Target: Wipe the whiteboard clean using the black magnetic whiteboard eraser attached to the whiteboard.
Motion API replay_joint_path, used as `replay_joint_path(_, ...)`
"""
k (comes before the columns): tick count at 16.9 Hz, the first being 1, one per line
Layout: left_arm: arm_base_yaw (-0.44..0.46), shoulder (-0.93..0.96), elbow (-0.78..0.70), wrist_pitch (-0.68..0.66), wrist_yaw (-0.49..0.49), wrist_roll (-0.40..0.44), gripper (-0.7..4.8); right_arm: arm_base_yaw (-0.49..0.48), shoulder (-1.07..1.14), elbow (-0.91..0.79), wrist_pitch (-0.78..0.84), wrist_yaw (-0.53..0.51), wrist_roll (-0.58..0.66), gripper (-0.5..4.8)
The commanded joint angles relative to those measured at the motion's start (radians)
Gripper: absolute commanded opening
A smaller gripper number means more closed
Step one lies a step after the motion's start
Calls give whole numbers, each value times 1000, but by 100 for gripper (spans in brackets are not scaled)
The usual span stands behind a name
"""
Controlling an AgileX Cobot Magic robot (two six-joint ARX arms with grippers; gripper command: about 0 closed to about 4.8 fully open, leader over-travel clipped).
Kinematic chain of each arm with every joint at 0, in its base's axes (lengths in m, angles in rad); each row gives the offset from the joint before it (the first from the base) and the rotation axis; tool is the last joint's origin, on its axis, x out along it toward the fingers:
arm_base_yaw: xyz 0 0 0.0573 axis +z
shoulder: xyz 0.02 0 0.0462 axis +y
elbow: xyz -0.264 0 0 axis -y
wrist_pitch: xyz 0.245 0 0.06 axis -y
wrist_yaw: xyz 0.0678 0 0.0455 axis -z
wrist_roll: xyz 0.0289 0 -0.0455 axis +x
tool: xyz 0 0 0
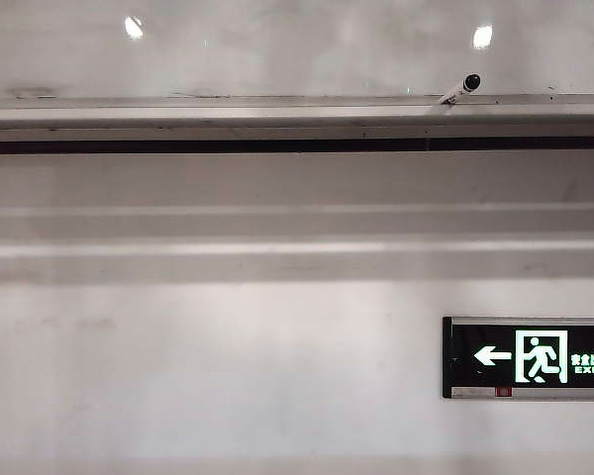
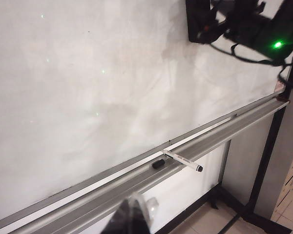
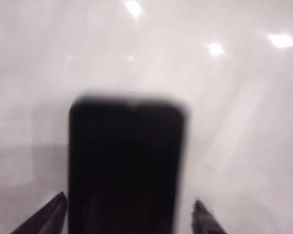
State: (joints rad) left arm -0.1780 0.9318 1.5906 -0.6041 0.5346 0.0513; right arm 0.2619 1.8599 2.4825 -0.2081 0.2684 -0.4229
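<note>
The black eraser [image 3: 127,165] sits flat on the glossy whiteboard [image 3: 234,122]. My right gripper [image 3: 129,199] is open around it, one fingertip [image 3: 56,207] close beside one edge and the other fingertip [image 3: 202,212] a small gap off the opposite edge. In the left wrist view the right arm [image 2: 254,27] reaches to the eraser [image 2: 198,22] high on the whiteboard [image 2: 88,97]. My left gripper [image 2: 134,207] hangs shut and empty below the silver ledge [image 2: 219,134]. No gripper shows in the exterior view.
A white marker with a black tip [image 2: 183,161] and a loose black cap [image 2: 158,164] lie on the ledge. In the exterior view the marker [image 1: 460,89] rests on the ledge [image 1: 277,114]; a green exit sign [image 1: 530,356] hangs on the wall below.
</note>
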Motion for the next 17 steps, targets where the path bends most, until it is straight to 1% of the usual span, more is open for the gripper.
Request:
replay_joint_path(1, 0, -2, 3, 11, 4, -2, -6, 3, -90, 5, 14, 2, 4, 61)
replay_joint_path(2, 0, -1, 3, 21, -1, -2, -6, 3, -122, 5, -4, 2, 5, -3)
replay_joint_path(3, 0, 2, 3, 27, -23, -2, -6, 3, -150, 5, -26, 2, 5, -5)
replay_joint_path(4, 0, 5, 3, 31, -25, -2, -6, 3, -172, 5, -42, 2, 5, -5)
replay_joint_path(8, -2, 19, 3, 88, 6, -4, -6, 3, -245, 5, -179, 2, 10, -5)
replay_joint_path(10, -26, 26, 3, 107, 0, -3, -6, 3, -269, 5, -253, 2, 41, -5)
replay_joint_path(11, -49, 30, 3, 116, -17, -3, -6, 3, -278, 5, -286, 0, 74, -5)
replay_joint_path(13, -113, 38, 3, 119, -116, -3, -6, 3, -298, 5, -385, -3, 162, -5)
replay_joint_path(14, -145, 44, 4, 124, -141, -3, -6, 3, -304, 4, -444, -3, 191, -5)
replay_joint_path(15, -179, 48, 4, 126, -168, 0, -6, 3, -305, 4, -506, -13, 192, -5)
replay_joint_path(17, -267, 63, 4, 130, -266, 3, -6, 3, -304, 2, -641, -70, 196, -5)
